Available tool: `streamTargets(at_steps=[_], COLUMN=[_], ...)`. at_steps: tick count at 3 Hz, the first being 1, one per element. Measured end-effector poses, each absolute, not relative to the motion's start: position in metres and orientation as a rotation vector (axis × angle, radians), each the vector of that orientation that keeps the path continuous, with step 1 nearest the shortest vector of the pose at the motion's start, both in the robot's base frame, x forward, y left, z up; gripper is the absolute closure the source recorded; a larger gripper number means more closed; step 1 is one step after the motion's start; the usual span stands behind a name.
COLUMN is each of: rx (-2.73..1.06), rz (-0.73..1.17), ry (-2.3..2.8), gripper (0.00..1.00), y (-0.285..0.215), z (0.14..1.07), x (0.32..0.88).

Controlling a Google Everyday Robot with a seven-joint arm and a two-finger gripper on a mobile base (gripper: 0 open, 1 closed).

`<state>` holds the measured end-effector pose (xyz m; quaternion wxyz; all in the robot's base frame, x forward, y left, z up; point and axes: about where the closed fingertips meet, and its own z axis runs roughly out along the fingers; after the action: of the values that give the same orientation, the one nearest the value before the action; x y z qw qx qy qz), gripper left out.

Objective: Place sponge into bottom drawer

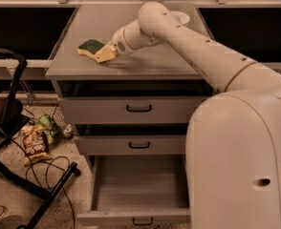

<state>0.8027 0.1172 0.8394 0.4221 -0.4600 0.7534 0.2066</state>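
Here we are at the grey cabinet, and the gripper [104,55] is down low on the cabinet top [145,63], at the near left part of it. It sits right up against the sponge [90,46], touching its right-hand edge. The sponge is held at a tilt, green side up with the pale foam showing underneath, close to the left edge of the top. The claw is clamped on the sponge.

The arm [198,46] stretches in from the right and slopes down across the top. That looks like a low, sideways approach, sensible for a thin, soft thing. A white bowl [181,17] sits at the far side behind the arm, well apart from the action.

Look down below: the bottom drawer [135,182] is pulled wide open towards us, its grey tray bare and ready. The top drawer [112,111] and the middle drawer [112,145] are pushed in far more, so they leave a clear drop into the lowest one. The robot's big body [236,161] covers the drawer's right side.

By my reading, this is the pick-up stage, and the carry down is all to come. The sponge will squash under a squeeze, so the hold needs to be firm. On the floor to the left lie snack bags [34,144] and a black frame [6,109].
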Motion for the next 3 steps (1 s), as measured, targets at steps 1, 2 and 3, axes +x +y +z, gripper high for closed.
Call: streamTargets(at_steps=[1, 2, 3], rx=[-1.138, -1.123, -1.149], rz=[0.419, 0.266, 0.136], ry=[1.866, 1.89, 1.98], gripper=[1.0, 1.0, 1.0], y=[0.072, -0.008, -0.072], z=[0.869, 0.908, 0.924], x=[0.783, 0.72, 0.632])
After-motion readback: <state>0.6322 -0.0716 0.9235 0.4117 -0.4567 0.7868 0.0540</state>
